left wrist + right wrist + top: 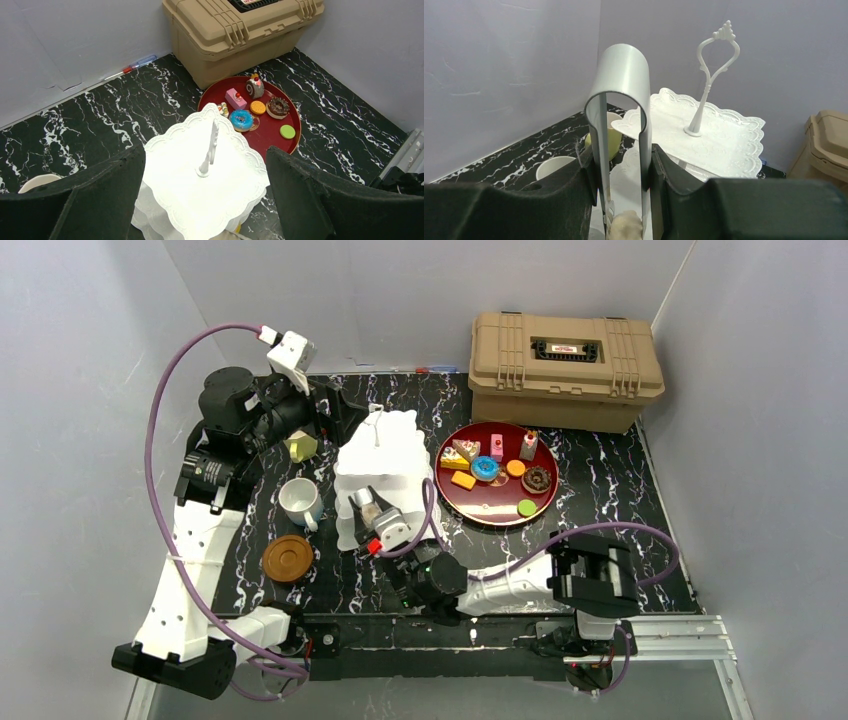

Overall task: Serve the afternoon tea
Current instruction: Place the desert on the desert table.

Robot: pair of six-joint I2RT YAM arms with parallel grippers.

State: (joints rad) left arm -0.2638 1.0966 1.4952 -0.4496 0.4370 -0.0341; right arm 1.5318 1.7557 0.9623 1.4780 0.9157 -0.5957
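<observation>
The white three-tier cake stand (385, 455) (205, 190) (724, 135) stands mid-table. My right gripper (385, 530) (621, 175) is shut on silver tongs (621, 90), whose tips pinch a beige pastry (626, 225) over a lower tier at the stand's near side. Above and behind the stand hangs my left gripper (335, 405) (205, 150), open and empty, both fingers at the left of the top tier. A white mug (298, 500) (554, 167), a yellow-green mug (300, 445) (613, 142) and a brown coaster (287, 558) sit left of the stand. Several pastries (485, 468) (241, 120) lie on the red tray (490, 505) (270, 137).
A tan ribbed case (565, 365) (235, 35) stands at the back right against the wall. Grey walls close in the black marbled table on three sides. A pen (137, 64) lies along the back wall.
</observation>
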